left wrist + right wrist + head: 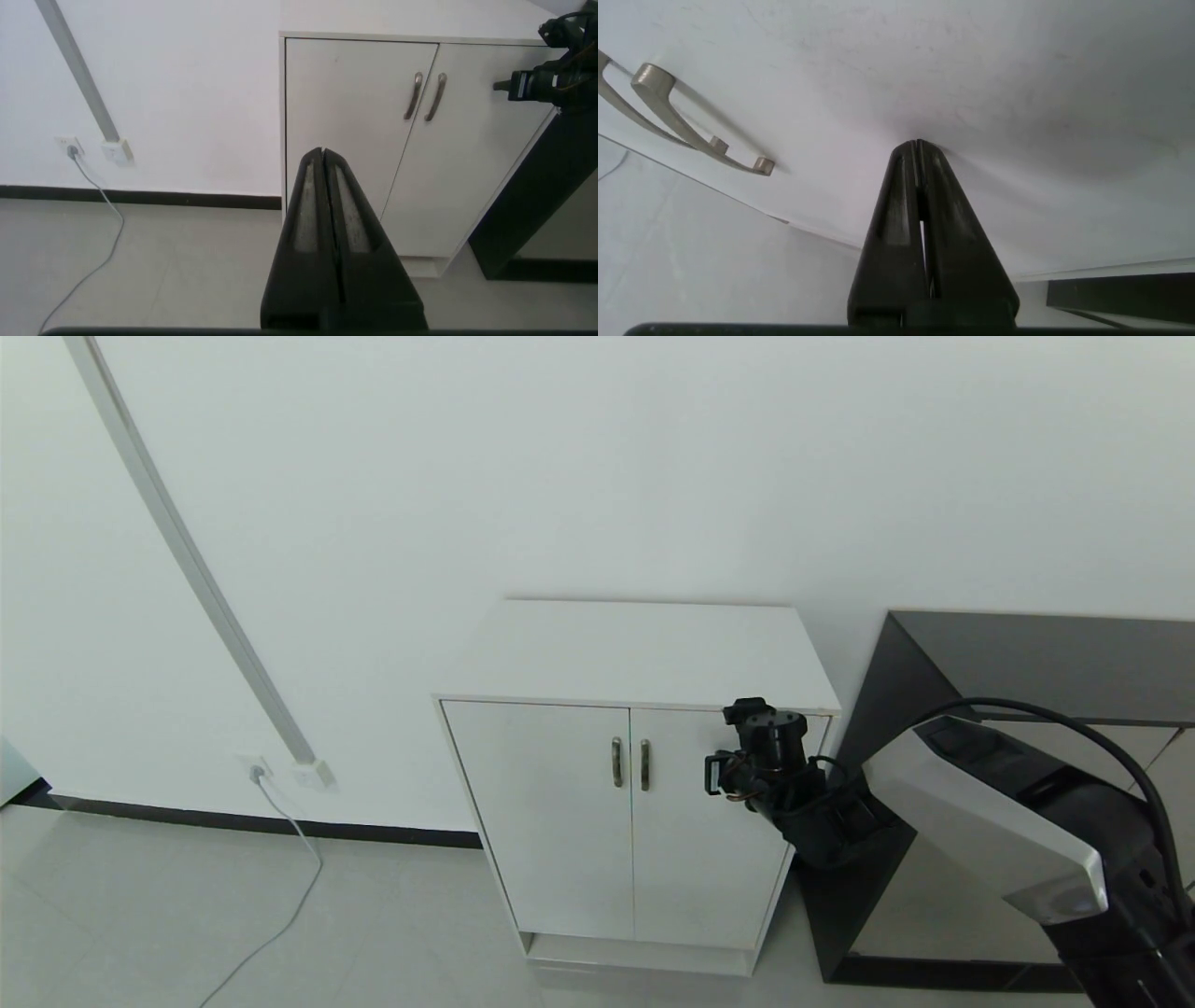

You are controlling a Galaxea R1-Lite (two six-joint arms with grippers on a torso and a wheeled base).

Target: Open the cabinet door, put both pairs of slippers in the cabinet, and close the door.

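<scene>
R gripper (918,147) clenched, tip by stiff, light right door (695,859), L gripper (322,154) also clenched; grab pt prob its slim, slick handle (644,764).

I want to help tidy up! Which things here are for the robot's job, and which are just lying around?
For the job: white cabinet, door handles, right gripper, left gripper.
Just there: wall socket, grey cable, wall duct, dark panel.

White cabinet (644,649), smooth and matt, with two brushed metal handles (617,762). Pale grey floor tiles (140,896) carry a soft sheen. A dark panel (1027,658) looks matt and dull.
</scene>
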